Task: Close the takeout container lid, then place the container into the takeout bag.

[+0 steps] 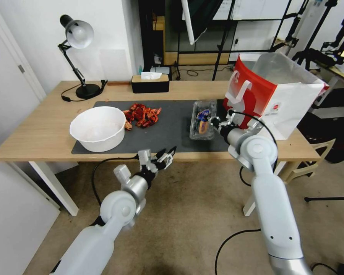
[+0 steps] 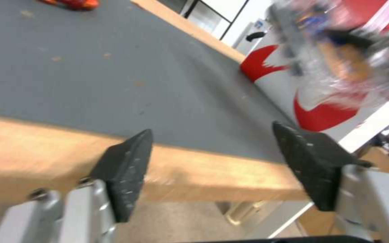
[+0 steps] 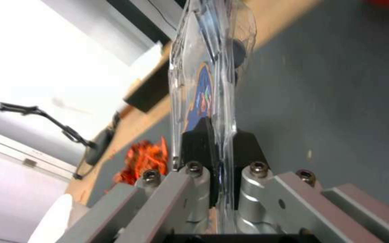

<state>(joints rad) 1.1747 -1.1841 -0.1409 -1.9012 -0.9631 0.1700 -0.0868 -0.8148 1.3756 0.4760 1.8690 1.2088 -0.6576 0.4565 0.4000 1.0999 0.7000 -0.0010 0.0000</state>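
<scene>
On the grey mat: status as I read it from the remote station.

Right gripper (image 1: 213,123): closed on the near edge of the takeout container (image 1: 203,119); in the right wrist view I see both black pads (image 3: 200,141) pinching the clear plastic between them.

Takeout container: over the right part of the grey mat (image 1: 168,130), just beside the takeout bag (image 1: 273,95). It is lifted clear of the mat.

Lid (image 3: 199,67): I read it as folded against the other half, the two clear shells lying close together in the right wrist view; a blue printed label shows through.

Takeout bag: upright at the right end of the table (image 1: 34,130), mouth open upward, one white handle facing me.

Left gripper (image 1: 165,157): open, fingers spread wide, holding nothing; it sits at the table's near edge, well apart from the container.

Other items: white bowl (image 1: 98,128) on the mat's left end, red scraps (image 1: 142,114) to the right of it, black tissue box (image 1: 150,83) and desk lamp (image 1: 77,57) at the far edge.
</scene>
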